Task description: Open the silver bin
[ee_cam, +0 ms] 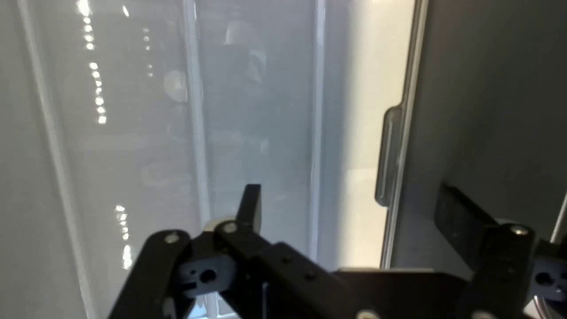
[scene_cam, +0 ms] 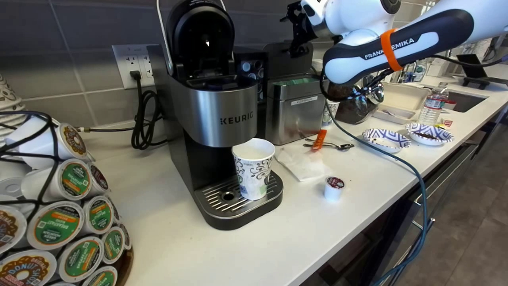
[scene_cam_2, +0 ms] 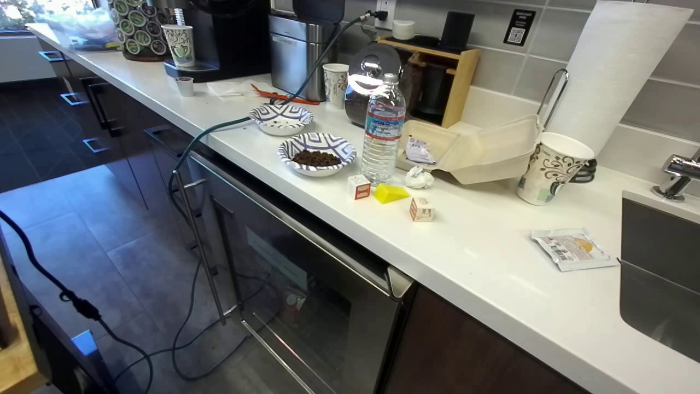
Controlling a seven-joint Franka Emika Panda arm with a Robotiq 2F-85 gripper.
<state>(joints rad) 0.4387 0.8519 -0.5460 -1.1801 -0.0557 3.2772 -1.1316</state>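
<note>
The silver bin (scene_cam: 295, 115) stands on the counter beside the coffee maker; it also shows in an exterior view (scene_cam_2: 295, 63). Its dark lid (scene_cam: 283, 55) stands raised at the back in both exterior views, with green lining visible at the bin's mouth. My gripper (scene_cam: 291, 35) is up at the lid's height, above the bin. In the wrist view the gripper (ee_cam: 354, 212) has its fingers wide apart with nothing held. The lid's edge (ee_cam: 401, 146) lies between the fingers in that view; one finger overlaps the lid's dark face. I cannot tell whether it touches.
The Keurig coffee maker (scene_cam: 222, 115) stands close beside the bin, its top raised and a paper cup (scene_cam: 254, 171) on its tray. A dark jar (scene_cam: 351, 105) stands on the bin's other side. A blue cable (scene_cam: 377, 149) crosses the counter. A water bottle (scene_cam_2: 383, 131) stands farther along.
</note>
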